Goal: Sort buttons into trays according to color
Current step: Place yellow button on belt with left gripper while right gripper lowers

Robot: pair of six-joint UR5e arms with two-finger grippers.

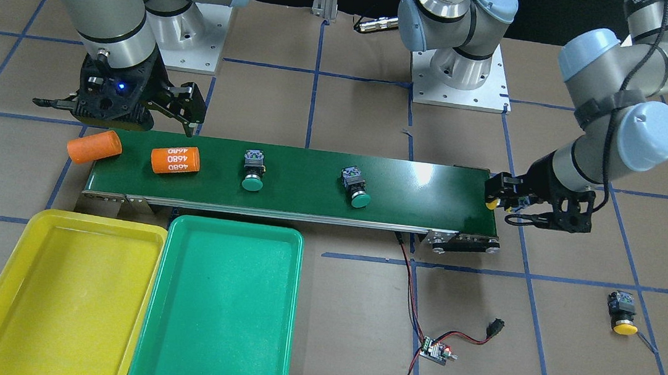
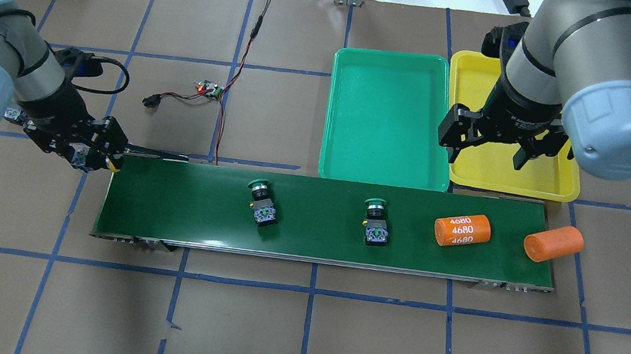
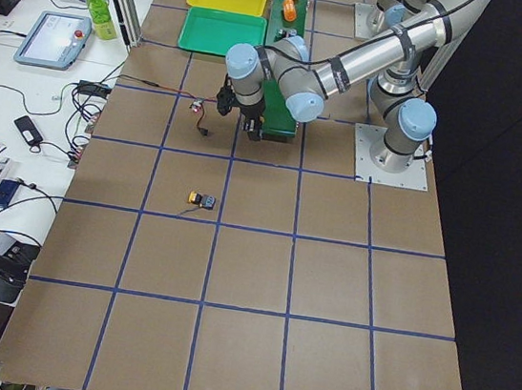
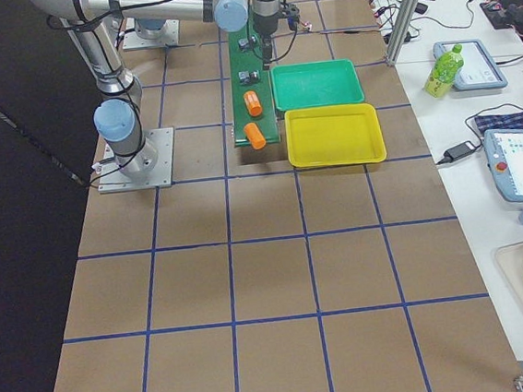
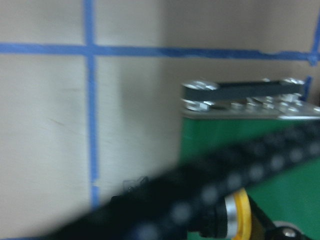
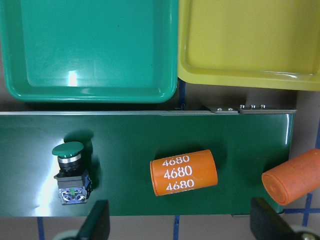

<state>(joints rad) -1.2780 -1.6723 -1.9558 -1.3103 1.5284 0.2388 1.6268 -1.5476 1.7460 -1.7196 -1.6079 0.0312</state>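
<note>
Two green buttons (image 1: 253, 173) (image 1: 356, 187) lie on the belt; one shows in the right wrist view (image 6: 70, 170). My left gripper (image 1: 496, 196) is at the belt's end, shut on a yellow button (image 1: 492, 202) whose cap shows in the left wrist view (image 5: 235, 215). A second yellow button (image 1: 624, 312) lies on the table, far from both arms. My right gripper (image 2: 484, 150) is open and empty, hovering over the belt, beside the green tray (image 2: 388, 119). Both trays hold nothing.
The long dark-green conveyor belt (image 1: 304, 178) carries an orange cylinder marked 4680 (image 1: 175, 160). A second orange cylinder (image 1: 94, 146) overhangs the belt's end below my right gripper. A small controller board with red and black wires (image 1: 435, 350) lies on the table.
</note>
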